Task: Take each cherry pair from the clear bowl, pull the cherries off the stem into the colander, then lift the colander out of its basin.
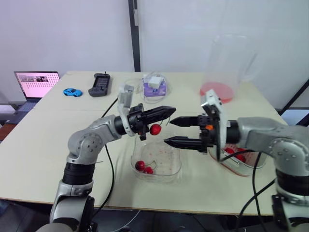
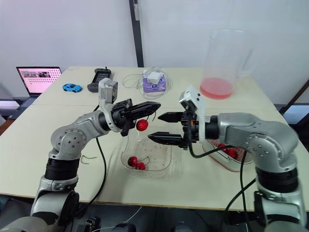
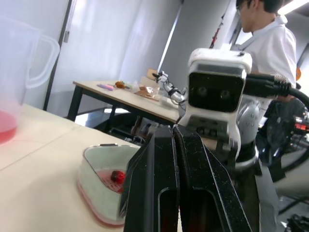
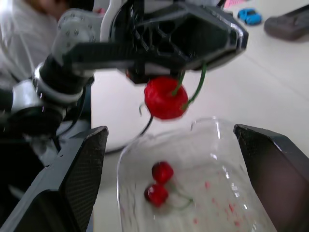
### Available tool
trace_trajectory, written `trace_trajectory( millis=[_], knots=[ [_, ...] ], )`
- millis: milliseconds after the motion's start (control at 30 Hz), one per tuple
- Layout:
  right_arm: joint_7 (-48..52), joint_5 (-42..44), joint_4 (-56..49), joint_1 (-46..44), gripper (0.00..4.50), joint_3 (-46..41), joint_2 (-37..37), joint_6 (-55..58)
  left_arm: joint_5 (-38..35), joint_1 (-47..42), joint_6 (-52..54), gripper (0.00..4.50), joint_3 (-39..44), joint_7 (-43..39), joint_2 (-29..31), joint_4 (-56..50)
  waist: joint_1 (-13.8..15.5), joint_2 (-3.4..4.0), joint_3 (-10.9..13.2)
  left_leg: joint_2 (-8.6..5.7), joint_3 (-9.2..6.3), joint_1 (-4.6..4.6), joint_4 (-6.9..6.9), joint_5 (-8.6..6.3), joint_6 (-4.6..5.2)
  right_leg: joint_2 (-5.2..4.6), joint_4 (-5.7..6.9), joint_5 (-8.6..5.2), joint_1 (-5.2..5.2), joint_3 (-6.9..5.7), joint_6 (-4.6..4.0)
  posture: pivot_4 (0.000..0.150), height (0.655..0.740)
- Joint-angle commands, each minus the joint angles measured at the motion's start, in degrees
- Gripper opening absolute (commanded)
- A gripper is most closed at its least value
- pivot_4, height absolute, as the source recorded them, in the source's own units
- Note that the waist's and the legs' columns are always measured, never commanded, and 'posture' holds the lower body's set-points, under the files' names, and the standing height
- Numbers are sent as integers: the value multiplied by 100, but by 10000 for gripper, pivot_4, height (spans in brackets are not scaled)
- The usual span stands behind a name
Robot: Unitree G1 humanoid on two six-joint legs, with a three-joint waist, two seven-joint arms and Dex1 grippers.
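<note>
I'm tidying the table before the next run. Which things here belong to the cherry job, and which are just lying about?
Job: held cherry, clear bowl, colander, left gripper, right gripper.
Lying about: laptop, toy car, black handset, purple box, jug.

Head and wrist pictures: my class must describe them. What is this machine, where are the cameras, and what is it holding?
A two-armed humanoid robot. Two pictures come from its head cameras, looking down over a table; two from its wrists. The left fingers are shut on a stem with one red cherry, above a clear bowl holding two more cherries. The right fingers are open, facing them. A colander sits on the robot's right; a jug and laptop stand further back.
</note>
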Motion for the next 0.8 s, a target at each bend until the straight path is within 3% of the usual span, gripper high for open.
trace_trajectory(
  millis=[33, 367, 633, 800],
  knots=[
    [-321, 233, -103, -77, 44704, -40, 286, -102, -143, 6, 35, 0, 12, 17, 34, -290, -12, 1, 0, 0, 0, 0, 0, 0, 0, 1, 2, 0, -2, 1, 0, 1500, 7332],
    [-851, 387, -88, -16, 44704, 135, 828, -182, -225, 36, 139, 0, -8, 115, 63, -419, -12, 1, 0, 1, -1, 1, 0, 0, 0, 3, 2, 0, -1, 0, 0, 1500, 7332],
    [-933, 421, -67, 7, 8130, 152, 786, -248, -225, 51, 147, 0, -37, 100, 120, -438, -10, 1, 0, 1, -1, 1, -1, 0, 0, 3, 2, 0, -1, 0, 0, 1500, 7332],
    [-861, 417, -67, 57, 8130, 202, 615, -239, -230, 59, 142, 0, -49, 96, 137, -434, -7, 1, 0, 1, -1, 1, -1, 0, 0, 3, 1, 0, -1, 0, 0, 1500, 7332]
  ],
)
